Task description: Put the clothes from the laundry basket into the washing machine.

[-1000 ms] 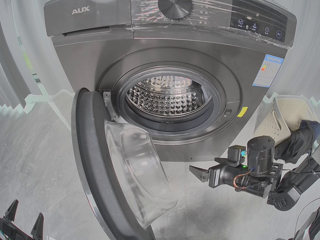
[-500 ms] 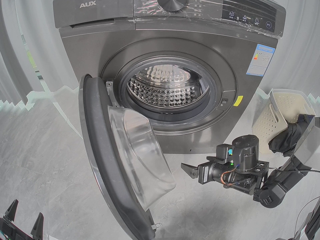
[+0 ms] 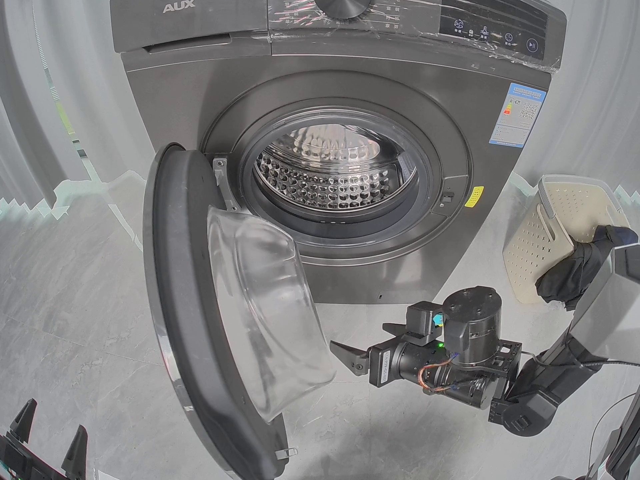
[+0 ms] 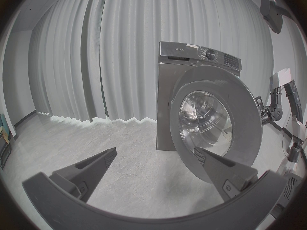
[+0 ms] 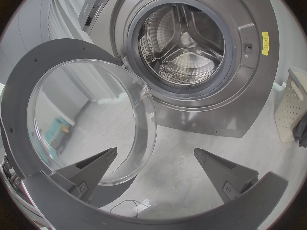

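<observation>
The right tool (image 3: 347, 358) is open and holds nothing. It hangs low over the pale floor (image 3: 67, 301), in front of the big grey metal washing machine (image 3: 187, 101). It is near the clear bowl of the round grey door (image 3: 167, 255), which stands wide open. The left tool (image 3: 53, 425) is open too, low down and well apart from the work.

The dark crumpled cloth (image 3: 577, 271) hangs over the rim of the cream plastic laundry basket with little holes (image 3: 533, 248). The basket stands beside the machine on the robot's right.

The cloth looks soft, light and floppy, so it will likely droop and trail when lifted. A good place to pinch is probably the thick bunched fold at the rim, not a loose edge. The shiny steel drum (image 3: 327, 181) looks empty.
</observation>
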